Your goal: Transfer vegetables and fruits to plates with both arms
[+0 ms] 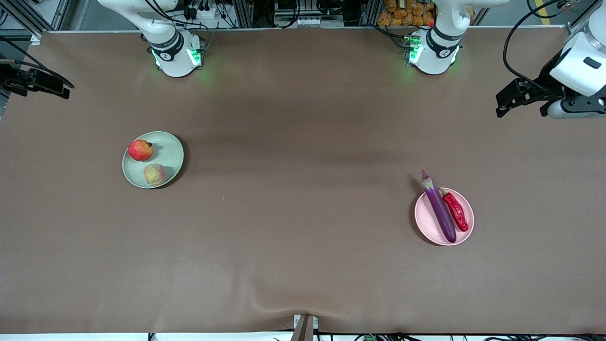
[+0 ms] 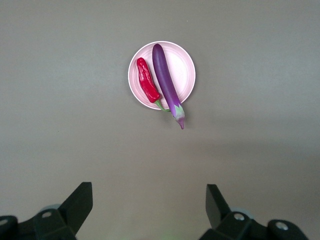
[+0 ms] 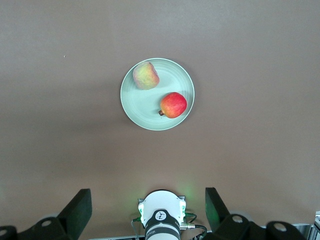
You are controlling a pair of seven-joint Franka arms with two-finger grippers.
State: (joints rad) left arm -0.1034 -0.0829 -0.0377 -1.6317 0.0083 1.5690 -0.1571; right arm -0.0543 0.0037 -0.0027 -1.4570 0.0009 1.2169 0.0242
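The purple eggplant (image 1: 440,208) lies on the pale pink plate (image 1: 428,222), its cap end over the rim. The red chili pepper (image 1: 456,211) lies beside it on the same plate. Both also show in the left wrist view: eggplant (image 2: 166,84), chili (image 2: 147,81), plate (image 2: 186,67). The pomegranate (image 1: 140,150) and the lumpy yellow-green fruit (image 1: 155,174) sit on the pale green plate (image 1: 173,147), the pomegranate farther from the front camera; they also show in the right wrist view: pomegranate (image 3: 173,105), fruit (image 3: 145,76), plate (image 3: 137,110). My left gripper (image 1: 509,100) (image 2: 149,200) is open and empty, raised high. My right gripper (image 1: 64,90) (image 3: 148,200) is open and empty, raised.
The brown table (image 1: 303,189) lies between the two plates. The arm bases (image 1: 177,57) (image 1: 433,54) stand at the edge farthest from the front camera. The right arm's base (image 3: 161,217) shows under my right gripper.
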